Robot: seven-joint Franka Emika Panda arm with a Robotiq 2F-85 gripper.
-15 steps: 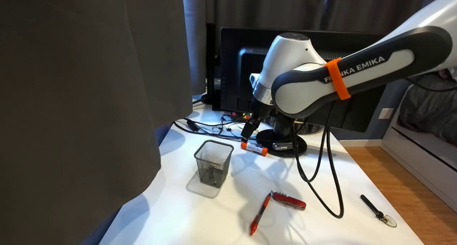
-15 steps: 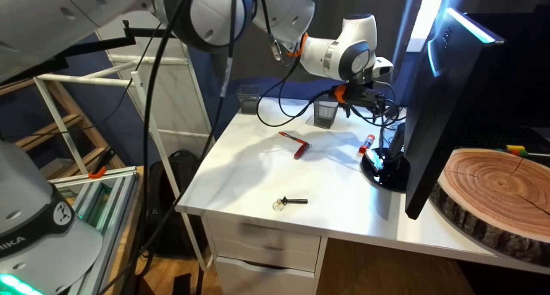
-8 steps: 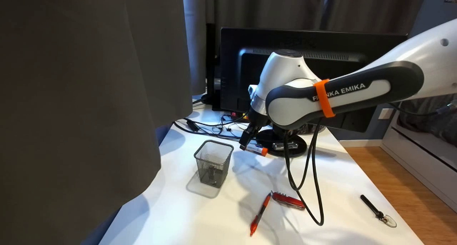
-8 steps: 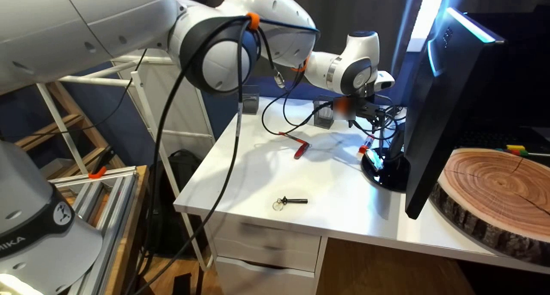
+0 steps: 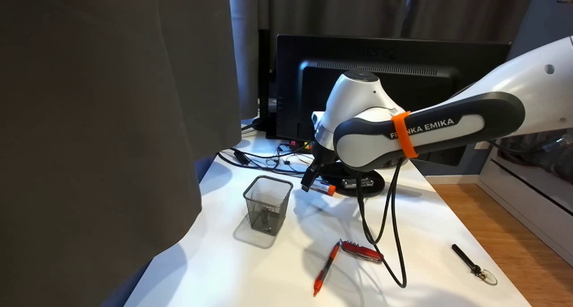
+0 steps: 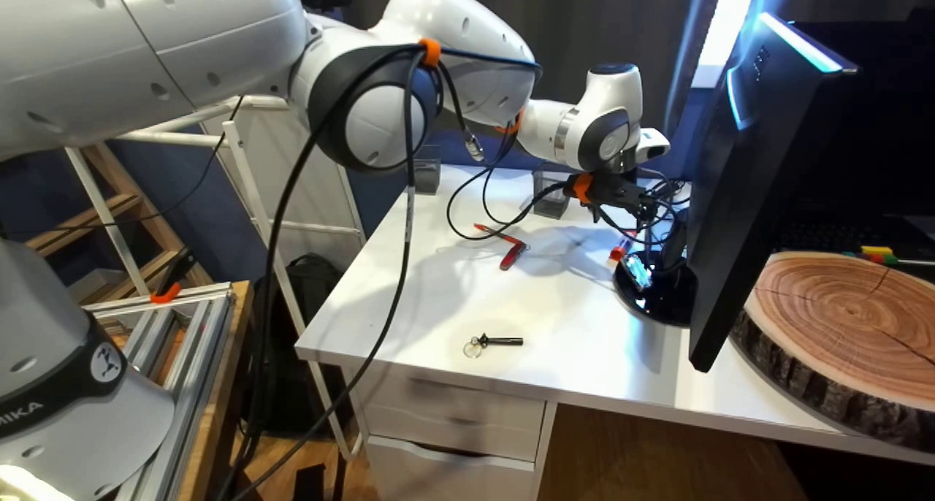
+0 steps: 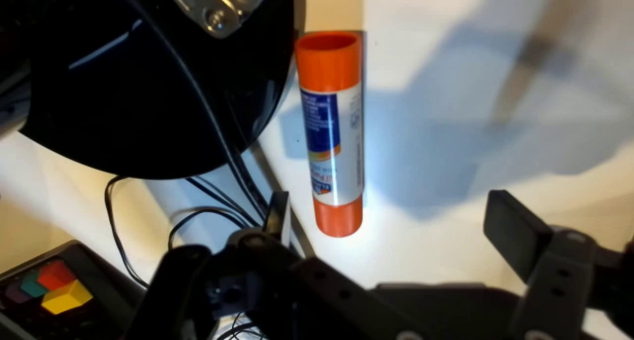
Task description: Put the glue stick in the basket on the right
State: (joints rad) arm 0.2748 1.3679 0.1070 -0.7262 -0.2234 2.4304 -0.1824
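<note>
Gripper [image 7: 389,221]: fingers standing wide apart along the bottom of the wrist view.
Glue stick [image 7: 337,132]: lying on the white desk [image 7: 421,251], upper middle of that view, its near end showing between the fingertips.
Monitor base [image 7: 148,112]: filling upper left, sitting just beside the glue stick.
Basket [image 5: 282,213]: standing upright left of centre in an exterior view, apart from the glue stick.
Red pen [image 5: 327,267], red pocket knife [image 5: 360,252]: lying lower middle, ends nearly meeting.

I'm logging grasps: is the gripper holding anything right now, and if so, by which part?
Nothing is held: the gripper stands open in the wrist view, and the glue stick lies ungripped on the desk.
</note>
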